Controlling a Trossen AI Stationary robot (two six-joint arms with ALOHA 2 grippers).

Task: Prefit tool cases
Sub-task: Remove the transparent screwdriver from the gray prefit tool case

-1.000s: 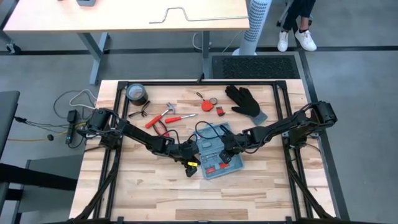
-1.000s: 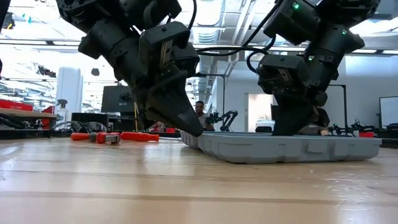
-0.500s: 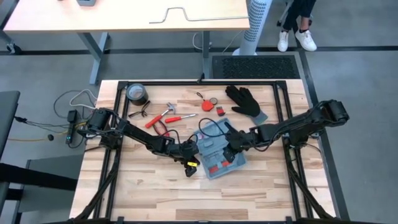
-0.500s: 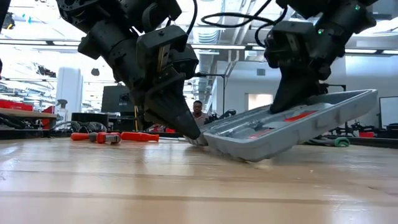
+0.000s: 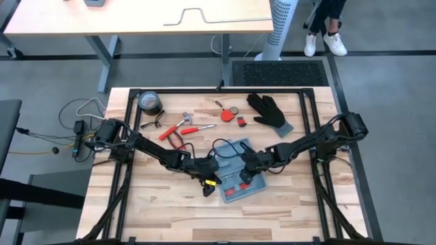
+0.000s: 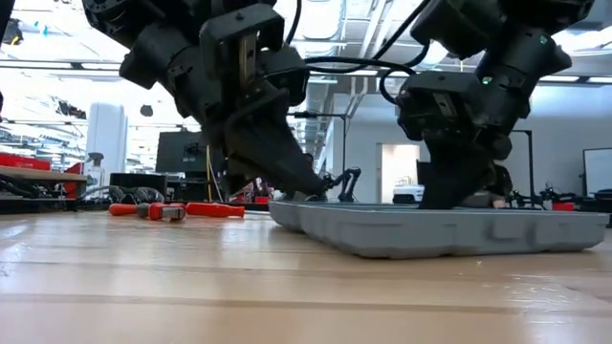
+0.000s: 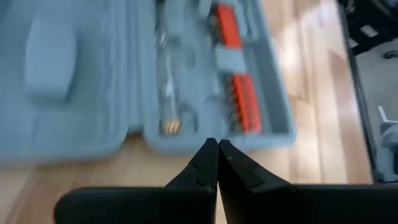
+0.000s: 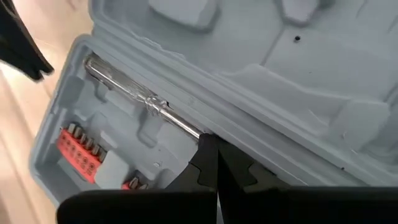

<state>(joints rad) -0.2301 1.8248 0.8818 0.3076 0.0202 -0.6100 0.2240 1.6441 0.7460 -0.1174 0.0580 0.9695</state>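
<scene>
— Two grippers at the case: left gripper (image 7: 217, 144) pinched together, tips just off the case's near edge; right gripper (image 8: 213, 144) likewise closed, holding nothing, pressed on the ridge between the two halves.

— Position of the case (image 5: 238, 171)?

— Open and flat at mid-table (image 5: 170, 204), between both arms; long axis slanted, running from the hammer (image 5: 178, 124) side toward the right front corner.

— Risk?

— Probable skid or tilt under uneven downward push; possible spill of the red bits (image 8: 79, 152).
</scene>
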